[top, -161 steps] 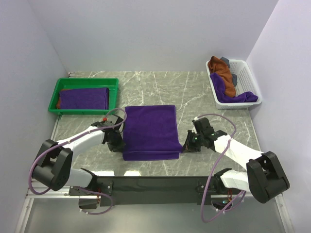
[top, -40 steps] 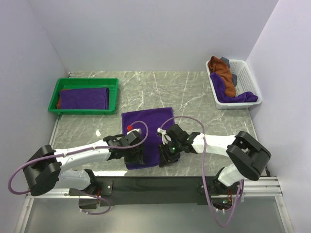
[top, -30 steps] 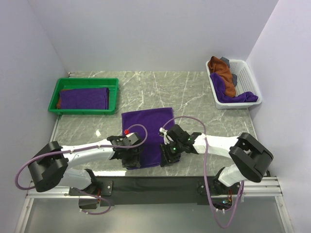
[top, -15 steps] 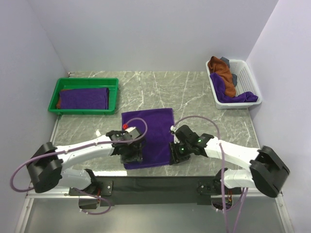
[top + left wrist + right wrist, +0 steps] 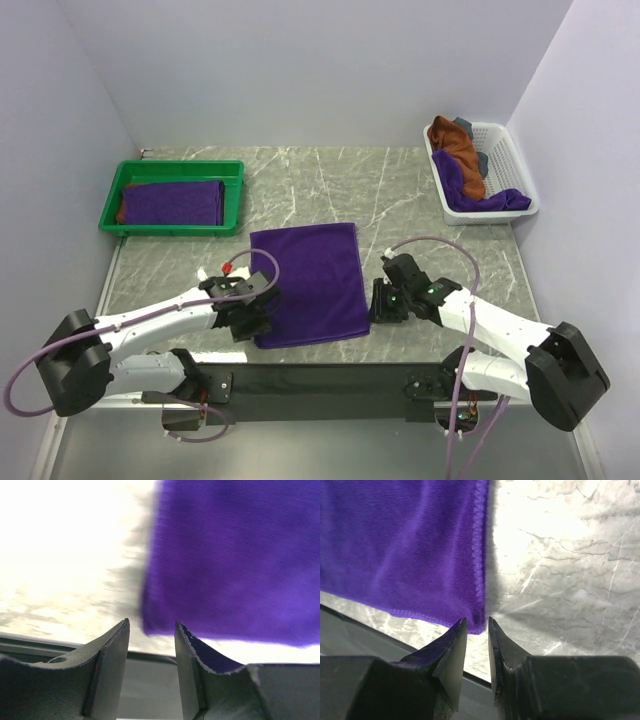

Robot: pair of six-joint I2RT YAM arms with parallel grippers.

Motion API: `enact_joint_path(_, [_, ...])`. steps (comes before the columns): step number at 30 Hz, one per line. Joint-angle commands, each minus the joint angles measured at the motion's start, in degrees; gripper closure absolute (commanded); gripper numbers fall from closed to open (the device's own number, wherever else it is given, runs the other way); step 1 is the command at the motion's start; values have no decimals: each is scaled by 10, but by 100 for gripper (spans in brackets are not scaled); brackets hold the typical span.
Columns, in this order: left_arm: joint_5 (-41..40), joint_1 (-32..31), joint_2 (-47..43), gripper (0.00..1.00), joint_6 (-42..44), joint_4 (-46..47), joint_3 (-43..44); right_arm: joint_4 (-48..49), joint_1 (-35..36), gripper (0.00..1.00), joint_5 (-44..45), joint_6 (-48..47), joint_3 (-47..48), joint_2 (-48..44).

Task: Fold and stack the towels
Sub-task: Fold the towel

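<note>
Left hand (image 5: 150, 624) and right hand (image 5: 477, 621) have drawn outward to near corners of the one purple towel (image 5: 307, 280); both stand parted, gripping nothing.

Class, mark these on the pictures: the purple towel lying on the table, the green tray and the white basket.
purple towel on the table (image 5: 308, 283), top view, middle of its upper face.
green tray (image 5: 180, 166), top view, far rim.
white basket (image 5: 513, 160), top view, right wall.
</note>
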Motion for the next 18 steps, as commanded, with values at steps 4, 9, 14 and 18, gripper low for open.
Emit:
enact_joint_path(4, [5,34,19,53,-12,21,-39,34,-5,70,17,9,-10,34])
enact_joint_path(9, [19,41,41,59,3,31,-51,25,-5,79,17,11,-20,36])
enact_joint_path(14, [20,43,48,65,13,18,-52,0,-9,87,34,10,-20,29])
enact_joint_path(18, [19,44,41,62,14,10,-45,-14,-14,87,42,10,-20,12])
